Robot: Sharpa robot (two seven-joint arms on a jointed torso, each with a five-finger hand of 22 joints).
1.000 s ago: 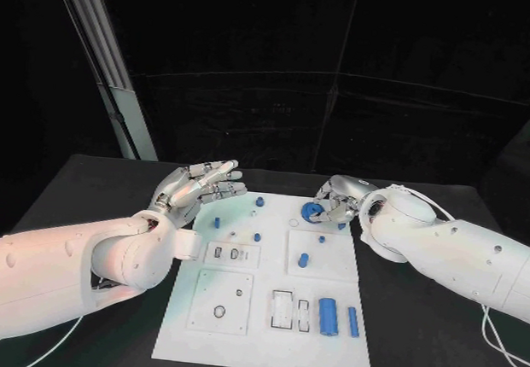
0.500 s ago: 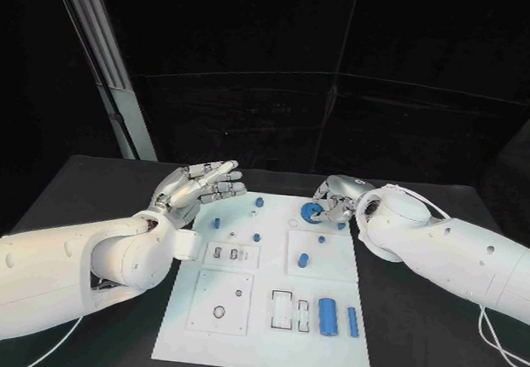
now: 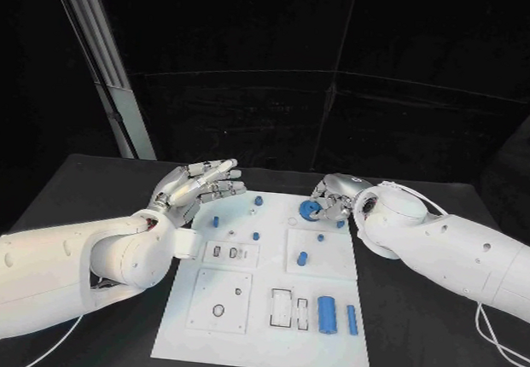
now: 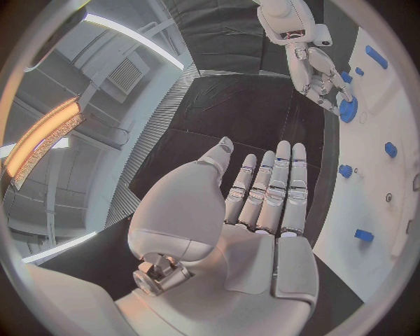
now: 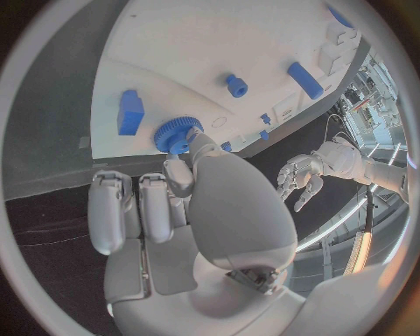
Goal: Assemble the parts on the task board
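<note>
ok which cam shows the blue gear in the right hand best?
Right wrist view: the blue gear is close, teeth visible, fingers of the right hand on it. Head view shows it small; left wrist view shows it far off.

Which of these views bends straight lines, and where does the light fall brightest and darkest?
Left wrist view: fisheye, so the white board's edge curves, and a lit ceiling strip glares beside the open left hand. Right wrist view: the same curving around the right hand, which touches the blue gear. Head view: straight lines, the board brightly lit against a black background.
</note>
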